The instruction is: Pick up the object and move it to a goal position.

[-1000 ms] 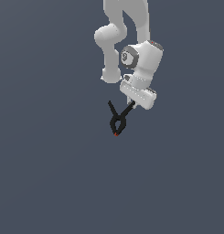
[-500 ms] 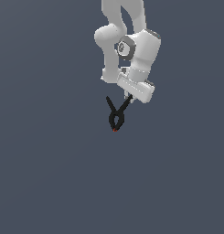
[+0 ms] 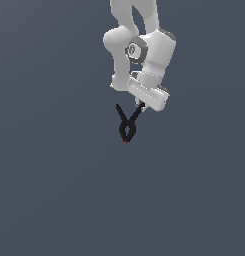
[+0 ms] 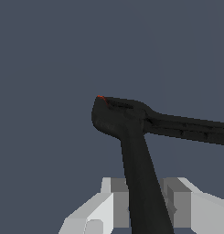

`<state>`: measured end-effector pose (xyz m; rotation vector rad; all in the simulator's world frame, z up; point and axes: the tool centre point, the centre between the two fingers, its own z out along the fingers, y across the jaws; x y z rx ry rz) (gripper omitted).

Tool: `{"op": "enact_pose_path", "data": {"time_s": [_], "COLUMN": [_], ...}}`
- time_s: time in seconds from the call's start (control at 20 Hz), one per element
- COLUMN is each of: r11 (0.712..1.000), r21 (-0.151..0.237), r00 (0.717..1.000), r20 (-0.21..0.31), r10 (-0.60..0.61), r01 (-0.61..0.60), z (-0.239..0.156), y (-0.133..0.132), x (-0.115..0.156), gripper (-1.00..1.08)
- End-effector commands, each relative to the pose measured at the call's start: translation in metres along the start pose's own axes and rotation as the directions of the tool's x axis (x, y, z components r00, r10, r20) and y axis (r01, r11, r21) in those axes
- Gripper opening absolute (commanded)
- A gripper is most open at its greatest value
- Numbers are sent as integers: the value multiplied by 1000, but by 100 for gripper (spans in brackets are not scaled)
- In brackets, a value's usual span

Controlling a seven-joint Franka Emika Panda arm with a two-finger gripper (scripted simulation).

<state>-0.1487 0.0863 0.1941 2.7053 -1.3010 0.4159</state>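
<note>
We are looking at a white Panda arm (image 3: 144, 50) reaching down from the top of the exterior view against a plain slate-grey backdrop (image 3: 44, 190), its gripper (image 3: 142, 106) holding the black spring clamp (image 3: 126, 125) aloft. The clamp is hanging just below the white hand, tilted, with its two handles splaying upward in a V: the handle toward the exterior view's right is running up into the gripper, while the other is pointing free toward the exterior view's left. The round pivot loop is sitting below the handles, and the tiny red jaw tip (image 3: 125, 142) is pointing downward at the clamp's lowest end. In the wrist view we are seeing one dark handle passing between the two pale fingers (image 4: 115, 201), which are closing narrowly on it from either side, though the contact itself is appearing blocky and we can only say they seem to be touching. The second handle is stretching away sideways from the pivot, and the red tip (image 4: 100, 97) is showing at the clamp's (image 4: 118, 119) far end.
</note>
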Motion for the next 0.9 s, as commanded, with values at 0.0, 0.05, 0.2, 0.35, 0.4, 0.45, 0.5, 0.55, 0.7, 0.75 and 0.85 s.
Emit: {"op": "enact_pose_path", "data": {"time_s": [0.0, 0.05, 0.2, 0.35, 0.4, 0.45, 0.5, 0.55, 0.7, 0.75, 0.85], "r11": [1000, 1000, 1000, 1000, 1000, 1000, 1000, 1000, 1000, 1000, 1000], "r21": [3, 3, 3, 3, 3, 3, 3, 3, 3, 3, 3], "r00": [1000, 1000, 1000, 1000, 1000, 1000, 1000, 1000, 1000, 1000, 1000], "r20": [0, 0, 0, 1, 1, 1, 1, 1, 1, 0, 0], "r10": [1, 1, 1, 1, 1, 1, 1, 1, 1, 1, 1], "r01": [-1, -1, -1, -1, -1, -1, -1, -1, -1, -1, -1], "z": [-7, -10, -22, -37, -41, -45, -48, -51, -57, -58, -59], "y": [-1, 0, 0, 0, 0, 0, 0, 0, 0, 0, 0], "x": [5, 7, 16, 27, 30, 33, 36, 38, 43, 43, 44], "gripper": [-100, -100, -100, -100, -100, -100, -100, -100, -100, -100, -100]}}
